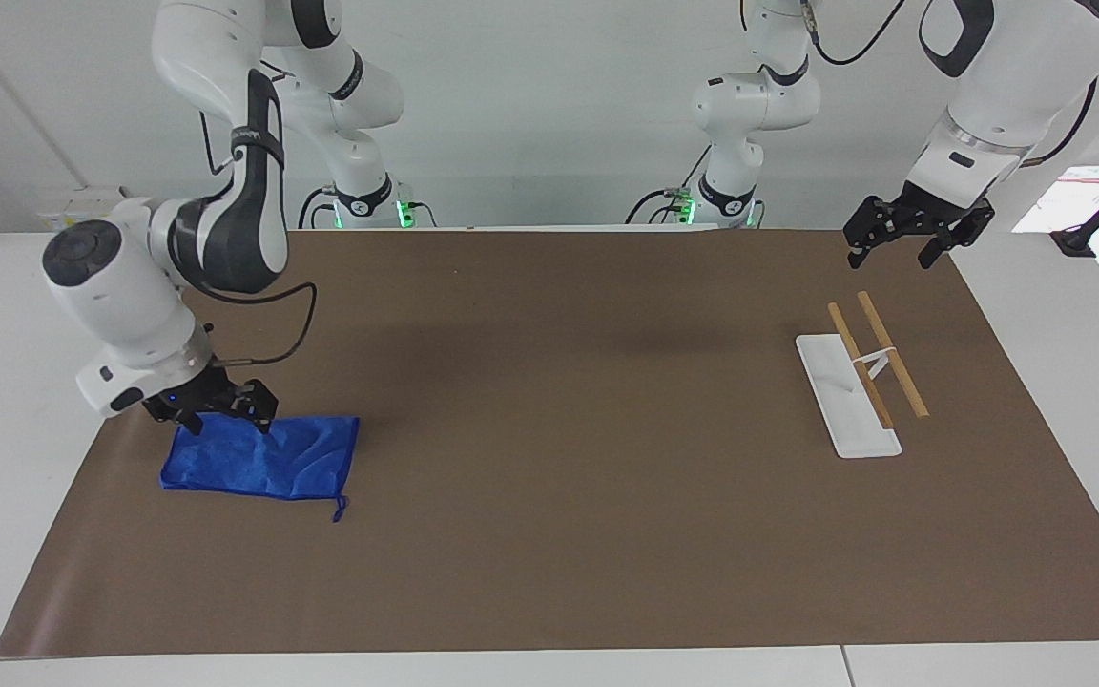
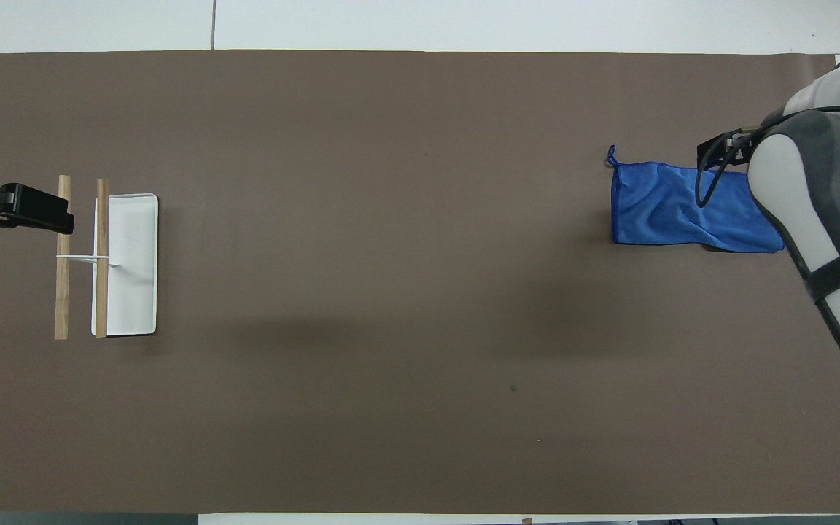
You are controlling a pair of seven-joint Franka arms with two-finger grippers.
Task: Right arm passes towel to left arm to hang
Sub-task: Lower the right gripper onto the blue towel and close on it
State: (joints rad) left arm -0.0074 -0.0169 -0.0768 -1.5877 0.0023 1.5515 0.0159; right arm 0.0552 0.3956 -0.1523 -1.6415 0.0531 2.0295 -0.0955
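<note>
Facing view. My right gripper hangs low over the towel, at the towel's edge nearer to my bases and toward the corner at the right arm's end of the table. Its fingers stand apart and hold nothing. The fingertips do not touch the cloth. The towel lies flat on the brown mat, near the mat's edge at the right arm's end and about midway between the mat's near and far edges. Its string loop trails from the corner farthest from my bases. My left gripper waits in the air over the mat near the edge at the left arm's end, fingers apart and empty. The rack, a white tray with two wooden bars, stands on the mat near the edge at the left arm's end.

Overhead view. My right arm covers the end of the towel nearest the mat's edge; the right gripper itself is partly in view. My left gripper overlaps the outer wooden bar of the rack from above.
</note>
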